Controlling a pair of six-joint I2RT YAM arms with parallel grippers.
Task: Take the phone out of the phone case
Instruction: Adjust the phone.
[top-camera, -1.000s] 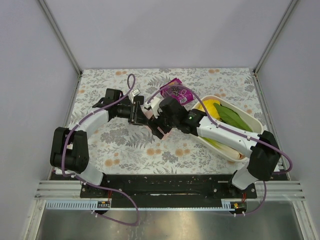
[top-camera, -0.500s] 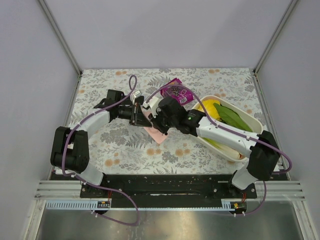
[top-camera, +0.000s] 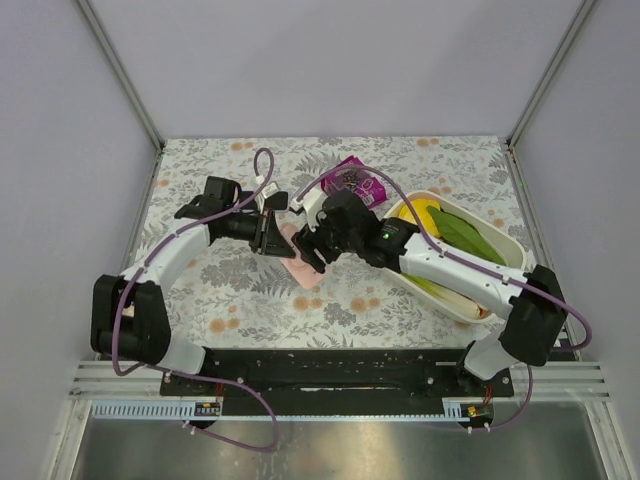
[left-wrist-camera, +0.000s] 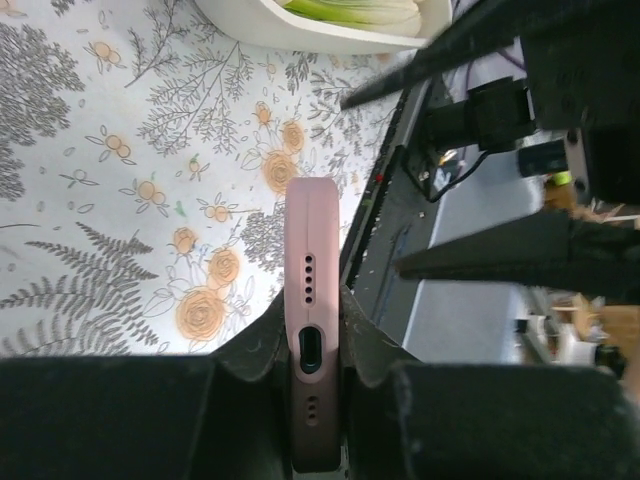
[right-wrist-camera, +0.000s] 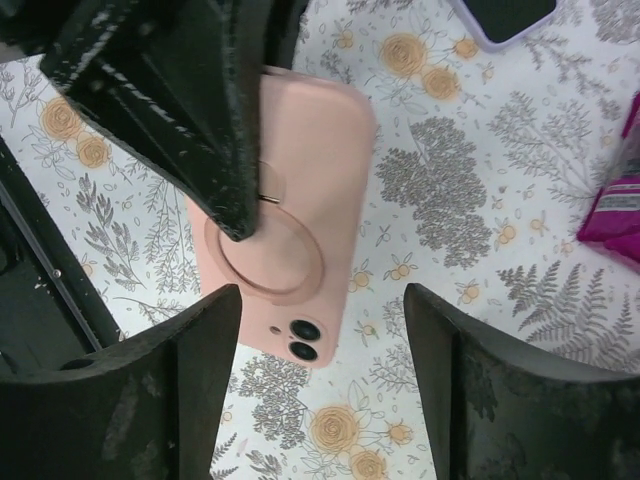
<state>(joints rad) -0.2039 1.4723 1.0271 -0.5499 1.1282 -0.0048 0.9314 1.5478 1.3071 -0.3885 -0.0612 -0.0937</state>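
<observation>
Phone case (right-wrist-camera: 300, 200), pink, lenses visible, over the centre of the table (top-camera: 230, 290); purple packet (top-camera: 355, 182) at its 1 o'clock, print unreadable. Left gripper (left-wrist-camera: 312, 345) fingers clamp its port end; right gripper (right-wrist-camera: 322, 335) fingers spread wide above it.

One phone case (top-camera: 303, 266), two claws (top-camera: 283, 236) (top-camera: 314, 250)

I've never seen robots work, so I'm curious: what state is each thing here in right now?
phone case: gripped at its bottom edge; the phone seems to be inside, its camera lenses showing.
left tool: shut on the phone case.
right tool: open, over the phone case.
tub: holds greens.
</observation>
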